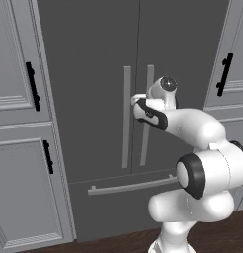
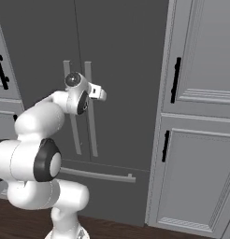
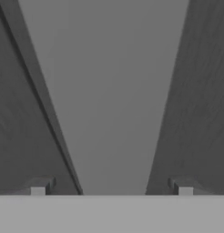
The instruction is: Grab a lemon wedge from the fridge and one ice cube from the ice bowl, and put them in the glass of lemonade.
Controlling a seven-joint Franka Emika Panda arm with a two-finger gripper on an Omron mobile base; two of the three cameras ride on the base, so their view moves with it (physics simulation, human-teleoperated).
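The fridge (image 1: 94, 99) has a matt, smooth dark grey skin, with brushed-looking grey metal bar handles (image 1: 126, 118). At nine and three o'clock, the cabinets (image 2: 201, 140) are matt painted light grey with glossy black handles (image 2: 176, 80). The floor (image 1: 212, 232) at six o'clock looks like dark wood.

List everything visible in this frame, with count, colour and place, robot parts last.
fridge: one, dark grey, centre of both base views, both doors shut.
fridge bar handles: two, long, grey, upright, side by side at the door seam; a wide grey bar fills the middle of the hand view.
drawer handle: one, grey, level bar low on the fridge.
cabinets: light grey, panelled, on both sides of the fridge.
cabinet handles: black, short, upright, near the cabinet door edges.
floor: dark brown wood, at the bottom.
arm: one, white with dark joints, reaching toward the fridge handles.
claw: one, open, a tip on each side of the bar.
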